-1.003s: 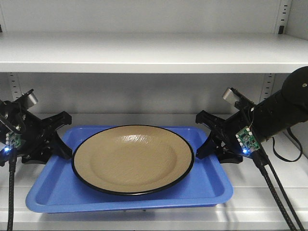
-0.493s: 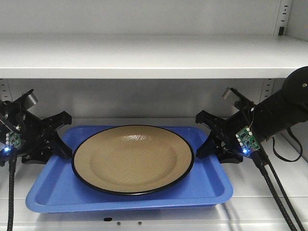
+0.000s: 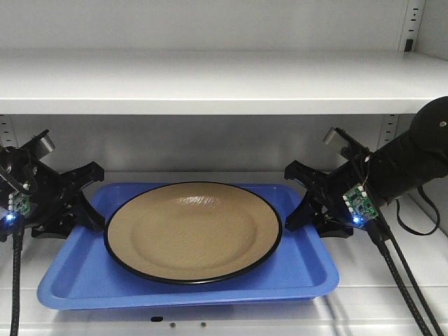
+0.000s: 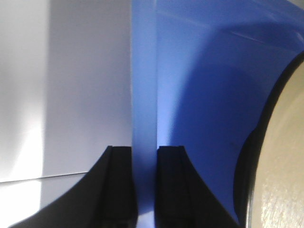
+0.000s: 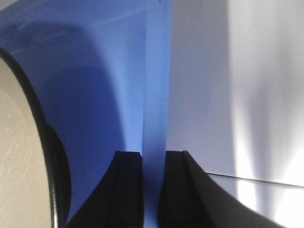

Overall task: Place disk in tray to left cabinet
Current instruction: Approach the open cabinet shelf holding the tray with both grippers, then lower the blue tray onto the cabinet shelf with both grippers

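The tray [image 3: 84, 280] is held up long side left-right at the cabinet [image 3: 210, 77] shelf, disk [image 3: 193, 231] flat inside; left gripper [image 4: 145, 185] and right gripper [image 5: 153, 185] clamp its end rims.

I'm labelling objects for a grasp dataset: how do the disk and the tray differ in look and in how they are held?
The disk is round, glossy tan with a thin black rim; the tray is blue, rectangular with rounded corners. The disk lies untouched inside the tray, while the tray's side rims are each pinched, by the left claw and the right claw. Both are shallow, and both are held up level at the cabinet.
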Controlling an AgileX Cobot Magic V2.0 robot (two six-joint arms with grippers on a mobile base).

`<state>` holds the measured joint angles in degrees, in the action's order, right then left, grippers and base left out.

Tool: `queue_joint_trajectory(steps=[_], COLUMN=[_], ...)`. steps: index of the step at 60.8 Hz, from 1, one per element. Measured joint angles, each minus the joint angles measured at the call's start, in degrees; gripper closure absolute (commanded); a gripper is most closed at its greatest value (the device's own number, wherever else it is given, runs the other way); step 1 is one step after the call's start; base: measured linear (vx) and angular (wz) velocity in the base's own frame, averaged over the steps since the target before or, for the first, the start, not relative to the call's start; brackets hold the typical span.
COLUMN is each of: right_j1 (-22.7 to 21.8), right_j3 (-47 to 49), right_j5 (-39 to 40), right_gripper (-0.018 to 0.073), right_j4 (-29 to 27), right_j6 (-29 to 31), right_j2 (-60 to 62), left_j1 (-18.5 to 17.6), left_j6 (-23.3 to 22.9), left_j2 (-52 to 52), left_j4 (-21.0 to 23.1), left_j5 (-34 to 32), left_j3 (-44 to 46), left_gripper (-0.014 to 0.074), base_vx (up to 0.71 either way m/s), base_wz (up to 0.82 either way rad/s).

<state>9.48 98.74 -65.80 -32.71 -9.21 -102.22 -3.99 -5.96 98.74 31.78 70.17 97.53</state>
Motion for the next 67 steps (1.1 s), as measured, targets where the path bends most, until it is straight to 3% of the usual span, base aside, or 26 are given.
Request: queue_joint_trajectory(steps=[31,52,67], right_j1=[0.3,0.4,0.5], right_j3=[0.0,0.0,0.0], right_j5=[3.0,10.2,11.3], right_gripper=[0.056,0.0559,0.0534], right_j4=[1.4,1.4,1.4], right_j6=[0.0,0.2,0.4], right_j2=[-0.5,-5.2,-7.6], left_j1=[-0.2,-0.6,-0.7], left_j6=[-0.2,-0.3,0.3], left_j2=[2.2,7.3,7.4], left_j4=[-1.0,-1.4,-1.3], left_j5=[-0.3,-7.6,-10.5], left_j3=[0.0,0.0,0.0], left_gripper=[0.0596,0.0587,0.052], base_vx=[0.0,0.0,0.0], base_wz=[0.0,0.0,0.0])
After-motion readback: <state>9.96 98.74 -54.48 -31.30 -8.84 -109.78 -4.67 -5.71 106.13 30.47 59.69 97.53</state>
